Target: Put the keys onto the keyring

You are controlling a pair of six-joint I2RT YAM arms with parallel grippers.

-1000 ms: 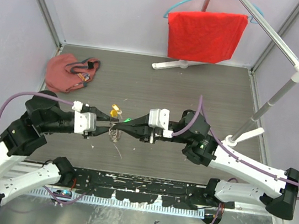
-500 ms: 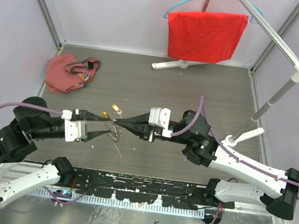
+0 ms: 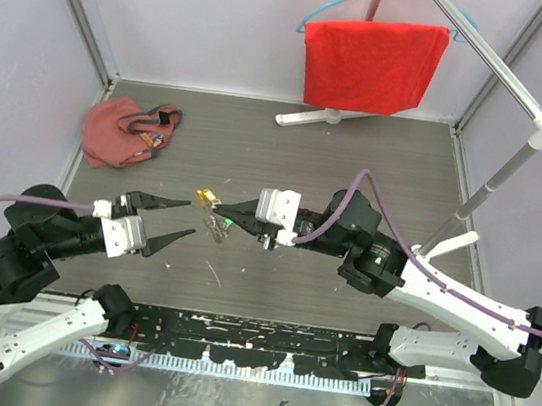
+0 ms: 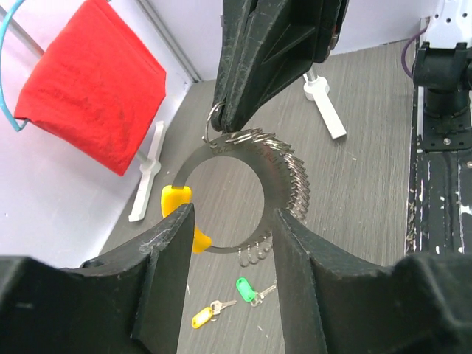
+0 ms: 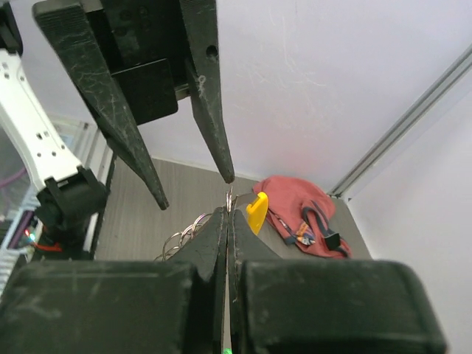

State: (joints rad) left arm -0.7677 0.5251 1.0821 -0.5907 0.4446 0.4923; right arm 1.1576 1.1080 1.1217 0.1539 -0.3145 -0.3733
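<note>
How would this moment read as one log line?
left gripper: open, holding nothing | right gripper: shut on keyring, lifted above table | keys: loose on table, not yet threaded

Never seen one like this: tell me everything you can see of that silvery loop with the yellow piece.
The silvery metal keyring is a flat loop with one curved yellow segment and many small wire rings bunched along one side. It hangs in the air, pinched at its top edge by the shut right gripper.
</note>
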